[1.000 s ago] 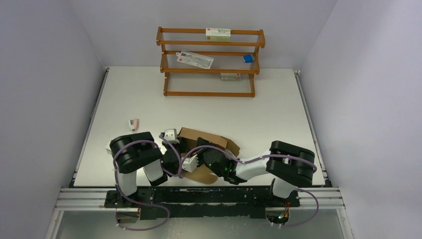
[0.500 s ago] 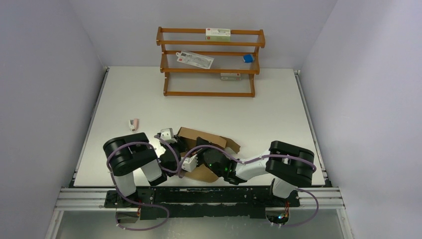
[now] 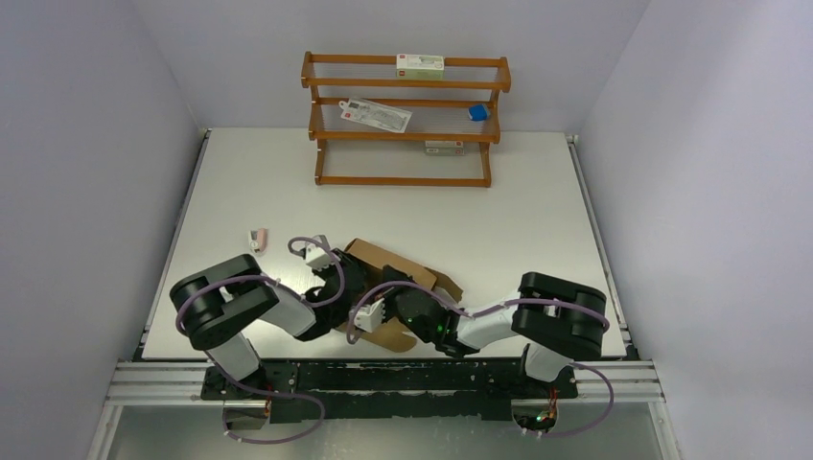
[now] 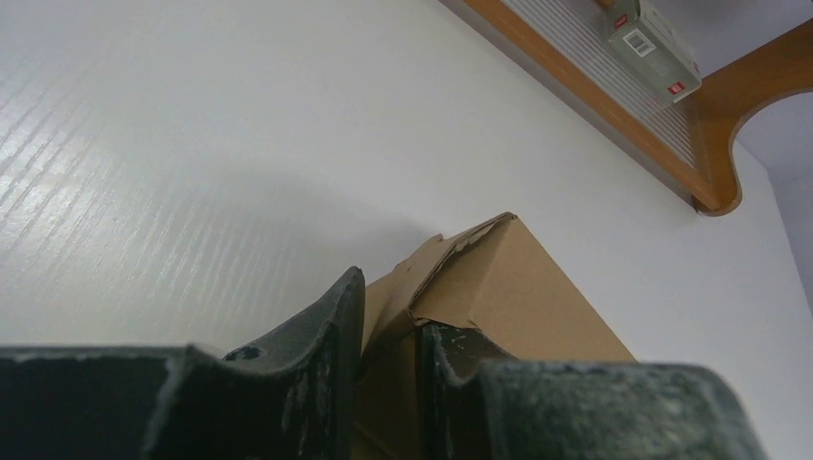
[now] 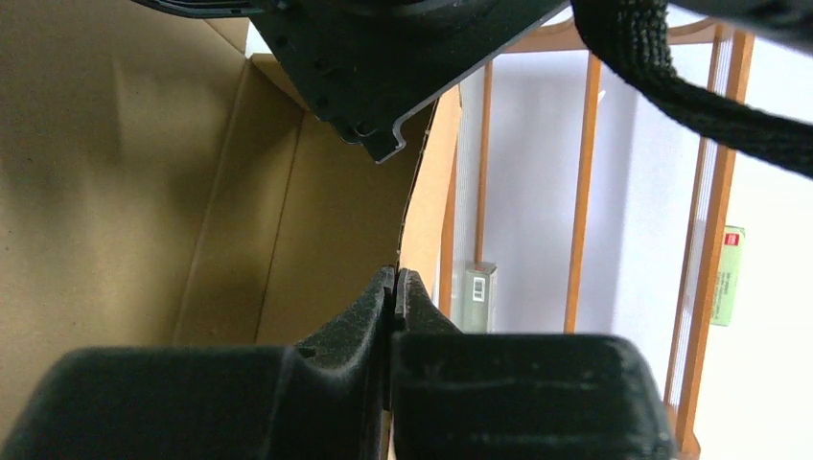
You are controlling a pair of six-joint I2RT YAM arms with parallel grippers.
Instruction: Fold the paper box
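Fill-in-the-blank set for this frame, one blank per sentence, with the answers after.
The left gripper pinches the paper box, made of ___ cardboard.
The right gripper is ___ on a box edge.
The blue item sits on the wooden shelf's ___ tier.
Missing words: brown; shut; middle.

Unprinted brown paper box (image 3: 393, 261): partly folded, one wall upright, corner crumpled, on table (image 3: 383, 206) near front edge.
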